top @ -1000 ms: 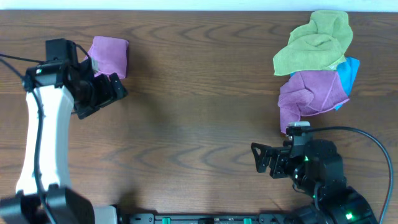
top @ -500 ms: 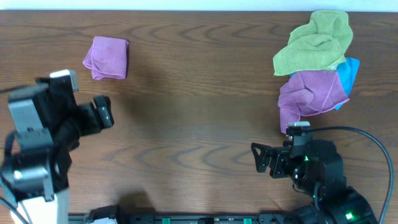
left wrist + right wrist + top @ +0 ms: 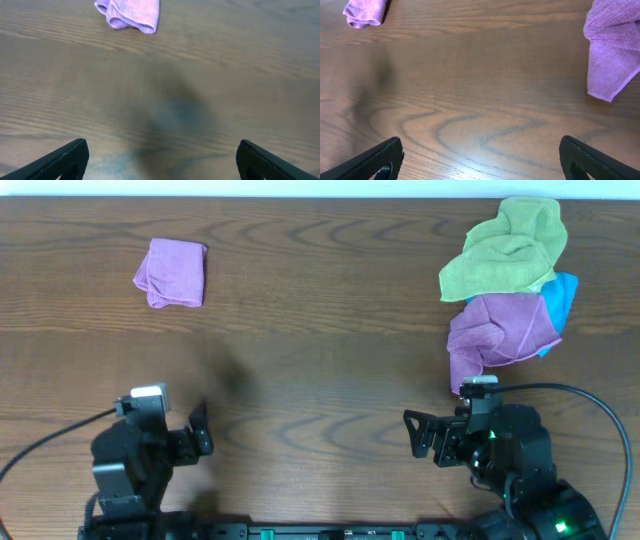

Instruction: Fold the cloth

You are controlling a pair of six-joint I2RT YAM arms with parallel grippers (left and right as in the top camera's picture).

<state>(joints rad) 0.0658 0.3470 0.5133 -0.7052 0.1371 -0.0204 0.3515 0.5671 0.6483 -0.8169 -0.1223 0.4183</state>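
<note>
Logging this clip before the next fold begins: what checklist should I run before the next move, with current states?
1. Left jaws open, empty: ok.
2. Right jaws open, empty: ok.
3. Folded purple cloth lies apart from both arms: ok.
4. Crumpled purple cloth lies just ahead of the right jaws: ok.
5. Green cloth and blue cloth separate from it: not ok, they touch it.

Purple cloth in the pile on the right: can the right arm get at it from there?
Probably yes. The right gripper is open and empty, the purple cloth has a corner close by, and only bare table lies between them.
</note>
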